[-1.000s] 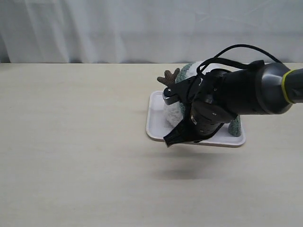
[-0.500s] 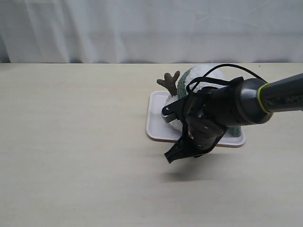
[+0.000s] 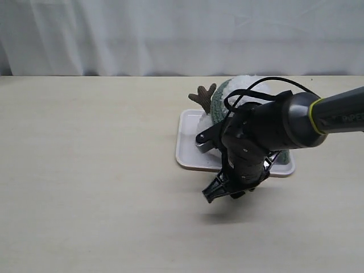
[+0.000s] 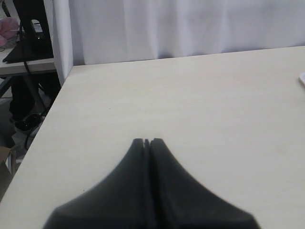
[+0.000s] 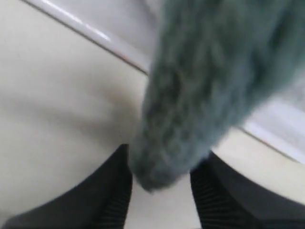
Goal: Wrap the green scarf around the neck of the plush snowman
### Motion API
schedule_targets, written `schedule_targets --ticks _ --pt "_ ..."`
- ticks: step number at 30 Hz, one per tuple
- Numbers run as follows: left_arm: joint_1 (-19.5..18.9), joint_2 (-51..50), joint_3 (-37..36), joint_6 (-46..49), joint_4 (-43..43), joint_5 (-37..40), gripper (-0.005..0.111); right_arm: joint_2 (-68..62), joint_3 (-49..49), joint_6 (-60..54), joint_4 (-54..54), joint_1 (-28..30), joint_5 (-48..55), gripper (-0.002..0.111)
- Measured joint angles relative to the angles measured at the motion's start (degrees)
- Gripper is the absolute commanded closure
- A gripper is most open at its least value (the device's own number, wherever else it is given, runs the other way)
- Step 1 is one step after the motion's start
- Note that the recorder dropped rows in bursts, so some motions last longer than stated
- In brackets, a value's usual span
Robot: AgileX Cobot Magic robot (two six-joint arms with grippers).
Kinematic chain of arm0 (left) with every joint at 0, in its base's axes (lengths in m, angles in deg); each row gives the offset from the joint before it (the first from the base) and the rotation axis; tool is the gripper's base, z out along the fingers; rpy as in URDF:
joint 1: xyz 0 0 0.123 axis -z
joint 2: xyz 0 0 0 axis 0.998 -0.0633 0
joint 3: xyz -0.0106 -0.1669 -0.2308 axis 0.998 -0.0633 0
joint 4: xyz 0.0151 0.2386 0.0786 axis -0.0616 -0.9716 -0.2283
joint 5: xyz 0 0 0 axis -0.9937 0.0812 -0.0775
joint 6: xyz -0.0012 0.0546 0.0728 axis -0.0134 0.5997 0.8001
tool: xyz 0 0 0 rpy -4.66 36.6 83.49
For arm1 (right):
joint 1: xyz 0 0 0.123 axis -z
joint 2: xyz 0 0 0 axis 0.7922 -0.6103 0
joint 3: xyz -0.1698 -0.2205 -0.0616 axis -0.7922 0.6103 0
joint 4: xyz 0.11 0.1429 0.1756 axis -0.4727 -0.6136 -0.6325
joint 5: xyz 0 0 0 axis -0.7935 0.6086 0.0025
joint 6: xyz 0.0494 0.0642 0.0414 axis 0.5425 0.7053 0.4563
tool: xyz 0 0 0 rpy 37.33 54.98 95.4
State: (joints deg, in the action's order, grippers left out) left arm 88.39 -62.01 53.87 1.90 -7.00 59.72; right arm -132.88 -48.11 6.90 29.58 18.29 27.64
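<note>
The plush snowman lies on a pale tray, mostly hidden behind my right arm; its brown branch arm sticks up. The green scarf drapes over it, and the neck is hidden. My right gripper hangs just in front of the tray, low over the table. In the right wrist view the scarf's rounded end dangles between the spread fingers of the open right gripper, uncompressed. My left gripper is shut and empty over bare table, far from the tray.
The tray's rim runs just beyond the right fingers. A white curtain backs the table. In the left wrist view the table's side edge drops off to the floor, with a stand beyond.
My right gripper has swung down and toward the table's front, from over the tray to just past its front rim. More of the snowman and scarf now shows behind the arm.
</note>
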Motion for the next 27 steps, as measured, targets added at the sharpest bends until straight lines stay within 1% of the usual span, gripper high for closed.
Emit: schedule_targets --ticks 3,5,9,13,15,16,17,19,21,23,24,26,27 --pt "0.00 0.00 0.00 0.00 0.00 0.00 0.107 0.00 -0.89 -2.38 -2.32 0.00 6.87 0.050" --pt "0.00 0.00 0.00 0.00 0.00 0.00 0.107 0.79 -1.26 -3.21 -2.89 0.00 9.90 0.050" --pt "0.00 0.00 0.00 0.00 0.00 0.00 0.107 4.95 -1.48 -5.09 -5.32 0.00 11.11 0.051" --pt "0.00 0.00 0.00 0.00 0.00 0.00 0.107 11.24 -1.48 -7.72 -8.47 0.00 9.19 0.056" --pt "0.00 0.00 0.00 0.00 0.00 0.00 0.107 15.10 -1.48 -7.99 -8.73 0.00 5.89 0.063" --pt "0.00 0.00 0.00 0.00 0.00 0.00 0.107 16.67 -1.52 -8.09 -8.84 0.00 4.08 0.070" --pt "0.00 0.00 0.00 0.00 0.00 0.00 0.107 18.60 -1.52 -8.09 -8.84 0.00 1.32 0.080" --pt "0.00 0.00 0.00 0.00 0.00 0.00 0.107 21.64 -1.61 -7.13 -8.84 0.00 -4.42 0.104" --pt "0.00 0.00 0.00 0.00 0.00 0.00 0.107 23.63 -2.54 -6.84 -8.84 0.00 -10.02 0.104" --pt "0.00 0.00 0.00 0.00 0.00 0.00 0.107 23.84 -4.68 -6.80 -8.84 0.00 -11.62 0.104" --pt "0.00 0.00 0.00 0.00 0.00 0.00 0.107 23.38 -6.27 -6.70 -8.84 0.00 -11.45 0.104" --pt "0.00 0.00 0.00 0.00 0.00 0.00 0.107 20.02 -12.30 -6.40 -8.25 0.00 -7.55 0.104" --pt "0.00 0.00 0.00 0.00 0.00 0.00 0.107 17.00 -16.70 -5.61 -6.76 0.00 -3.61 0.104"
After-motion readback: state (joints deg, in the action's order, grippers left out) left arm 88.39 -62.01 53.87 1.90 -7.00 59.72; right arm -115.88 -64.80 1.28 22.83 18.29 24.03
